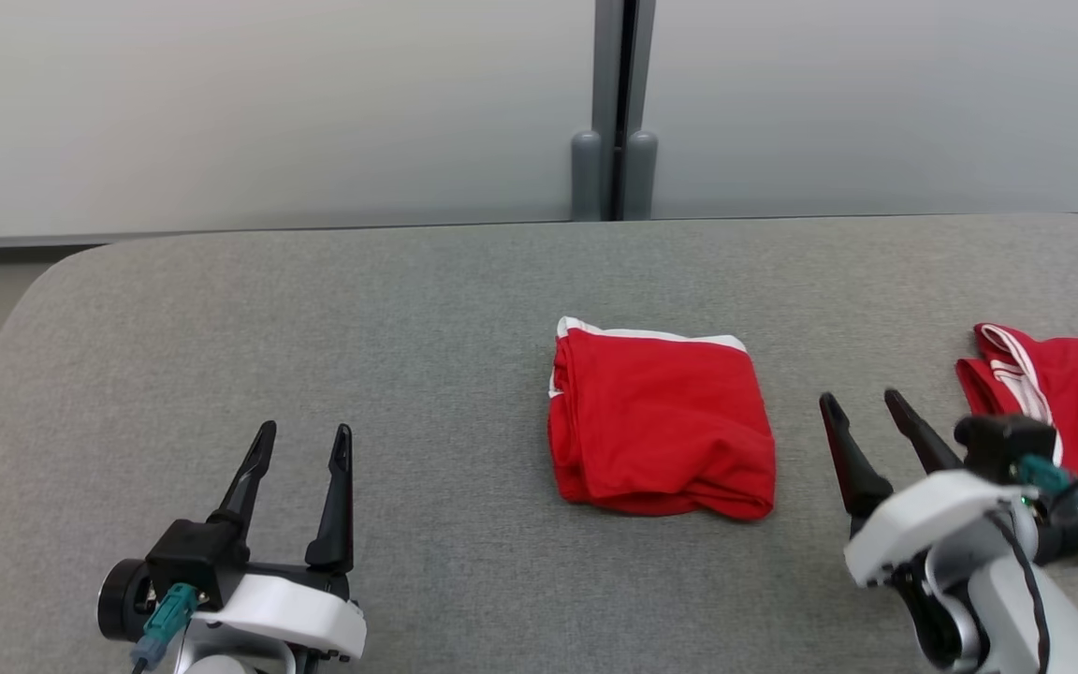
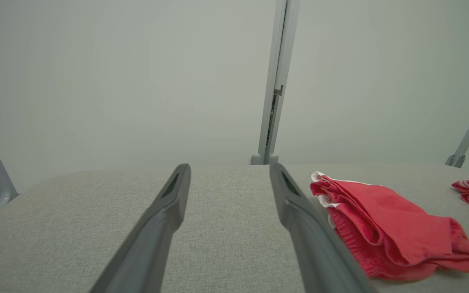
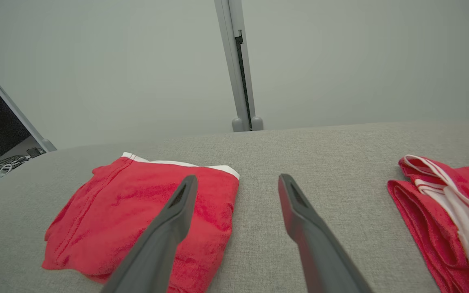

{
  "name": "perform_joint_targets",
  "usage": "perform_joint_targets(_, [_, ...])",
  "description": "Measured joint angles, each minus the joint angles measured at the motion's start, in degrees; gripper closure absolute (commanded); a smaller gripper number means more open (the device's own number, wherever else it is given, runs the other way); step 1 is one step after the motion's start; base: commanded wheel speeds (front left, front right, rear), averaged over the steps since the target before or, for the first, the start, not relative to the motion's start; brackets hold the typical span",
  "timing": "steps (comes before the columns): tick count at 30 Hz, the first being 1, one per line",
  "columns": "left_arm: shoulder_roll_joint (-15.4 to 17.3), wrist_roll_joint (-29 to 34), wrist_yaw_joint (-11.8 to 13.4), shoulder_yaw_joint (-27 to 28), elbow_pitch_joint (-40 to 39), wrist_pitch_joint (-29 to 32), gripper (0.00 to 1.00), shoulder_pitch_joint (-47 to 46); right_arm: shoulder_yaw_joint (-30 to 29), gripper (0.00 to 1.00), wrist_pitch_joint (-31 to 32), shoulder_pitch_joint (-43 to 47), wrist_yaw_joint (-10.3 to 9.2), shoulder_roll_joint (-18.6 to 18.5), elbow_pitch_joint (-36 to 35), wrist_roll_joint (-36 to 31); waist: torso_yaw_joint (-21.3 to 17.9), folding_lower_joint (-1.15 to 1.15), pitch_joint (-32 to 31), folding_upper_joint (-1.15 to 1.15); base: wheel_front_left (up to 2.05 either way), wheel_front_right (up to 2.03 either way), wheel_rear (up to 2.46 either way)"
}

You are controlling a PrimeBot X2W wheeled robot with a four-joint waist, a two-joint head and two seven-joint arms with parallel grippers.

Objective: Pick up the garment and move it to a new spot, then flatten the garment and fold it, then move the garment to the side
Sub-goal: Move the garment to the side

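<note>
Centrally, I am viewing the folded red garment [image 1: 661, 421], which is lying on the grey padded table [image 1: 408, 309] as a compact rectangle, with its white trim running along the far edge. Left gripper [image 1: 304, 428]: it is hovering over the table's near left, well apart from the garment, and its two dark fingers are standing spread with only bare table between them. Right gripper [image 1: 860, 396]: it is hovering at the near right, just to the right of the garment and apart from it, and its fingers are likewise standing parted and holding nothing. In the right wrist view, the same garment [image 3: 136, 211] is showing partly behind one finger [image 3: 177, 211] of that gripper. A second red garment [image 1: 1072, 412], striped in white, is lying at the table's right edge, and the right wrist is partly covering it. Beyond the table's far edge, a grey post [image 1: 614, 112] is dividing two pale wall panels.
</note>
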Motion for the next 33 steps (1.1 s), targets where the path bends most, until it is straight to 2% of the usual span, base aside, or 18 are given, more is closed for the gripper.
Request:
perform_joint_targets(11, [-0.4,-0.4,-0.7,-1.0,1.3,0.0,0.0,-1.4,-0.2,0.0,12.3,-11.8,0.0,-0.2,11.7,3.2,4.5,0.0,2.1,0.0,0.0,0.0,0.0])
perform_joint_targets(12, [-0.5,-0.7,-0.7,-1.1,1.3,0.0,0.0,-1.8,-0.8,0.0,15.0,-13.5,0.0,-0.1,14.6,4.2,5.4,0.0,2.7,0.0,0.0,0.0,0.0])
perform_joint_targets(23, [-0.6,-1.6,-1.0,-1.9,1.5,0.0,0.0,-3.5,-4.9,0.0,27.0,-20.2,0.0,0.8,28.0,9.7,9.9,0.0,6.6,0.0,0.0,0.0,0.0])
perform_joint_targets(29, [-0.6,-2.3,-0.7,-2.3,1.6,0.0,0.0,-4.3,-5.3,0.0,28.5,-22.3,0.0,1.4,30.4,11.6,11.1,0.0,7.4,0.0,0.0,0.0,0.0])
perform_joint_targets(30, [-0.6,-2.4,-0.7,-2.3,1.6,0.0,0.0,-4.3,-5.0,0.38,28.0,-22.3,0.0,1.6,30.2,11.8,11.0,0.0,7.3,0.0,0.0,0.0,0.0])
perform_joint_targets(31, [-0.6,-2.4,-0.6,-2.3,1.6,0.0,0.0,-4.3,-4.4,1.0,26.5,-22.0,0.0,1.7,29.7,12.4,10.8,0.0,6.9,0.0,0.0,0.0,0.0])
perform_joint_targets(33, [-0.6,-2.4,-0.5,-2.3,1.6,0.0,0.0,-4.3,-3.7,1.0,25.0,-21.6,0.0,1.8,29.2,13.0,10.4,0.0,6.6,0.0,0.0,0.0,0.0])
